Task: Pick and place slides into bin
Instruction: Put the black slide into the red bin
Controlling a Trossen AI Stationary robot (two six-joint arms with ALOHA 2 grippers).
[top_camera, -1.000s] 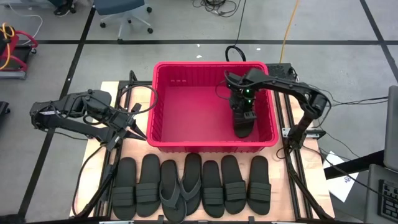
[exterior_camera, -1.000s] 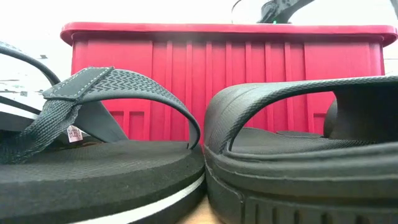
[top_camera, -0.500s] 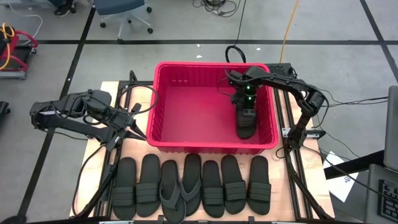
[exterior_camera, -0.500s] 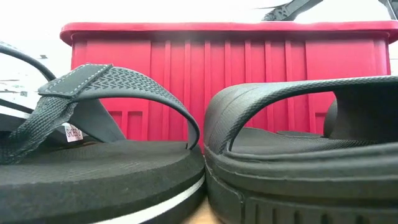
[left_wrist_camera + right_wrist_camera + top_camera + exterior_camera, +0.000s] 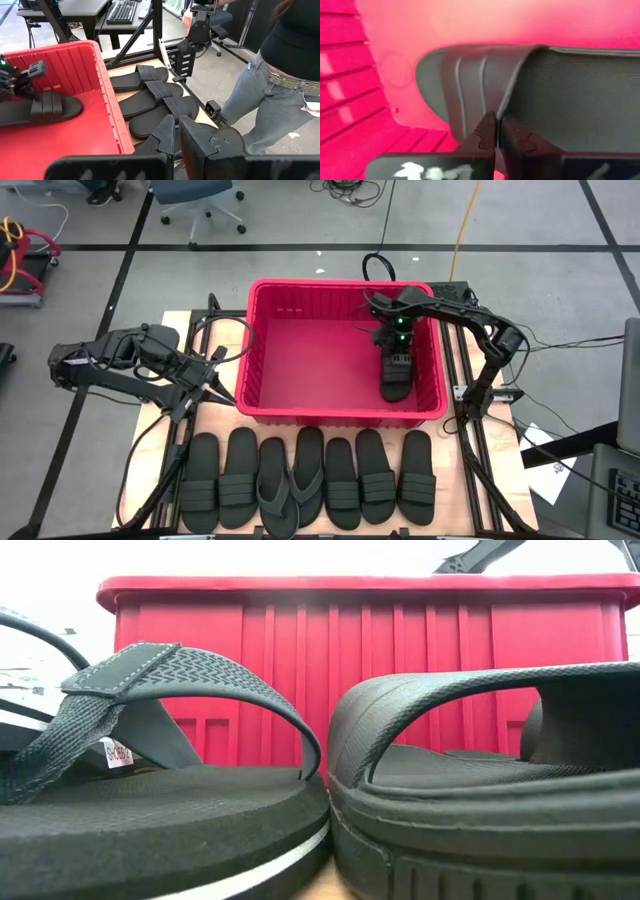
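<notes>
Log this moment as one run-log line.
stage: placing | right hand: shut on slide, inside bin at its right side | left hand: waiting left of bin | seven sandals in row on table

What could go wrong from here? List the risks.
1. The right gripper has its jaws shut on the strap of the slide in the bin; if the strap snags on release, the slide may lift out.
2. The slide lies near the bin's right wall; the rising arm might clip the rim.
The left gripper waits beside the bin.
</notes>
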